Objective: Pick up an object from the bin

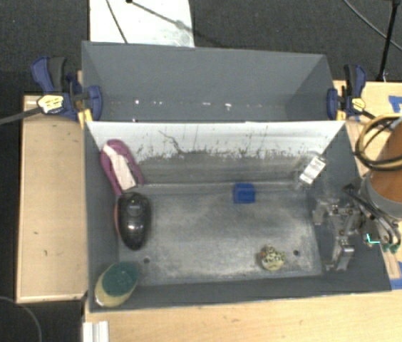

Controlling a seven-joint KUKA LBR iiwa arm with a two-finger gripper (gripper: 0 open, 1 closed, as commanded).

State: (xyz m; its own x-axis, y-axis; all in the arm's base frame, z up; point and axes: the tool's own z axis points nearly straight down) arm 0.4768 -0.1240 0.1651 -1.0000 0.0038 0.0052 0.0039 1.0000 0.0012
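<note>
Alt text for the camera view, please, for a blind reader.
The end effector hangs at the right side of a grey bin, right of a small speckled lump. A blue block lies mid-bin; a computer mouse, pink object and green sponge line the left side.

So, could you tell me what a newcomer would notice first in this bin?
Probably the row along the view's left wall: a pink-and-white object at the back, a black computer mouse in front of it, and a round green-and-yellow sponge in the near-left corner. A small blue block sits alone toward the back, and the gripper hangs by the right wall.
</note>
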